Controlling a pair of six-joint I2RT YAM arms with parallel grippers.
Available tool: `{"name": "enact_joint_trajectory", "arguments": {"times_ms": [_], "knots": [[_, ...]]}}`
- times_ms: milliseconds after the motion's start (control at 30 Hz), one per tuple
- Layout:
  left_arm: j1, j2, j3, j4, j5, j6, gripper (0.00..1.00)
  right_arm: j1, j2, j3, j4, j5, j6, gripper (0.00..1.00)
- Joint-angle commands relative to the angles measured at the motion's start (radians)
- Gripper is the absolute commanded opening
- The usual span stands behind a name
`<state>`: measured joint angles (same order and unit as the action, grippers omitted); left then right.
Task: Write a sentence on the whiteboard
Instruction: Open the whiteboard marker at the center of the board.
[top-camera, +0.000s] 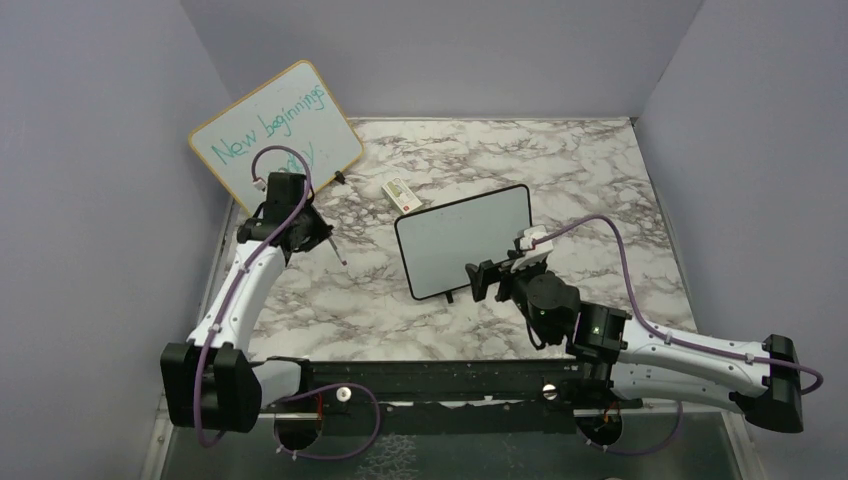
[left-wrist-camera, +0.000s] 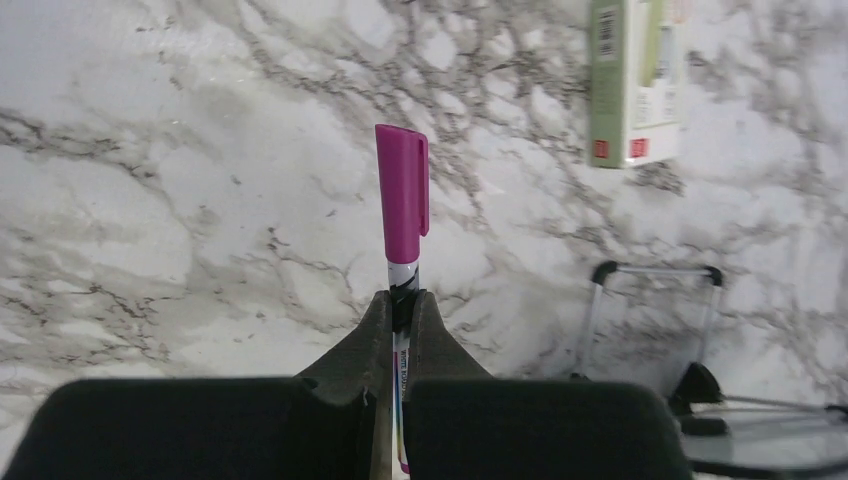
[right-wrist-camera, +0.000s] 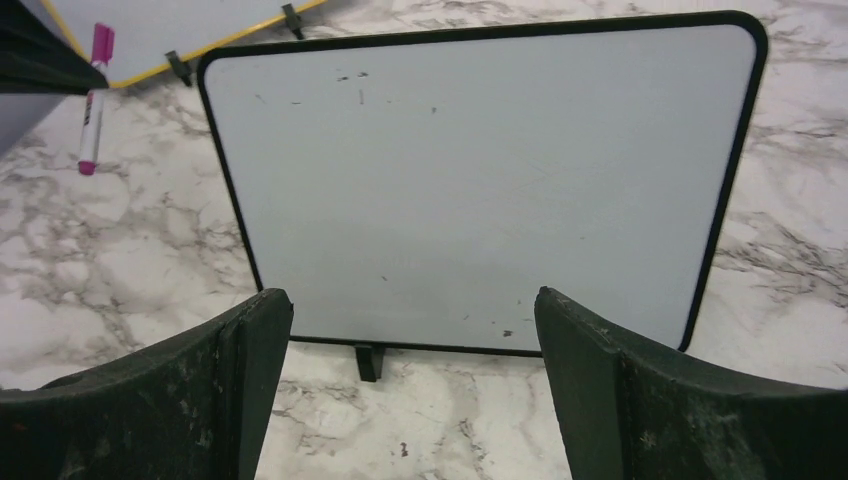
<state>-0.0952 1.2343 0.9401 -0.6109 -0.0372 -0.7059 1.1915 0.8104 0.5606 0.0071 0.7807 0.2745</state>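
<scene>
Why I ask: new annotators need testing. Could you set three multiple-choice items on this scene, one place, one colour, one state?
1. Relative to the whiteboard, the small box lies:
A. on top of it
B. on the table between it and the wood-framed board
C. by its feet

2. The marker has a cap that is:
A. teal
B. magenta
C. black

3. The left gripper has its jaws:
A. wide open
B. shut on nothing
C. shut on the marker

Answers:
1. B, the top view shows the box between the boards.
2. B, the left wrist view shows a magenta cap.
3. C, the jaws pinch the barrel.
</scene>
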Motion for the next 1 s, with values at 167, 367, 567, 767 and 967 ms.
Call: {"name": "enact_joint_trajectory", "arguments": {"times_ms": [167,367,567,767,967], "knots": [[-0.023,-0.193,0.105,0.007,0.25,-0.034,0.0,0.005,0.076,0.129,0.04,-0.199,0.086,0.96],[-0.05,-0.224,0.117,0.057,0.319,-0.104,0.0,0.005,0.122,0.16,0.123,-0.248,0.119,0.96],[-0.155,-0.215,0.125,0.109,0.29,-0.181,0.0,0.005,0.206,0.195,0.247,-0.277,0.12,0.96],[-0.268,-0.245,0.131,0.165,0.158,-0.267,0.0,0.005,0.271,0.211,0.378,-0.267,0.158,0.96],[-0.327,-0.28,0.065,0.248,0.115,-0.36,0.0,0.005,0.337,0.248,0.446,-0.247,0.185,0.94]]}}
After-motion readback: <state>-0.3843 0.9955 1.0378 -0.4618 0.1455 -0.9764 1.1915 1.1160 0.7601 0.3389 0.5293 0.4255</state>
